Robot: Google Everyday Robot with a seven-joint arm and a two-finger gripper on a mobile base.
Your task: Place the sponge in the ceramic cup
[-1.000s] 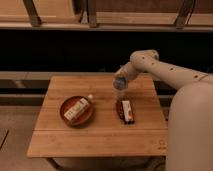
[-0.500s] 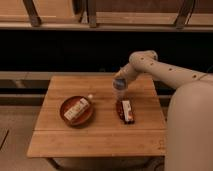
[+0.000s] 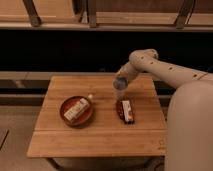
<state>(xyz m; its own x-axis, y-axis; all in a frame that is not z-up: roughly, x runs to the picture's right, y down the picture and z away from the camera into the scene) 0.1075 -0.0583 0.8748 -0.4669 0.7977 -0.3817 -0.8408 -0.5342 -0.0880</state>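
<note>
The end of my gripper is a small pale shape above the wooden table [image 3: 100, 135], near the middle of its back half. My gripper [image 3: 120, 83] hangs over the table, behind the dark red packet, at the end of the white arm that reaches in from the right. A light-blue patch shows just above the gripper. I cannot tell whether it is part of my arm's wrist or a sponge, or whether any sponge touches a cup's rim here.
A round red-brown dish [image 3: 76, 111] with a cream block on it sits at the table's left. A dark red packet with a white label [image 3: 125, 110] lies just in front of my gripper. My white body [image 3: 190, 130] fills the right side.
The gripper has stayed in place. The dish and the packet have not moved.
</note>
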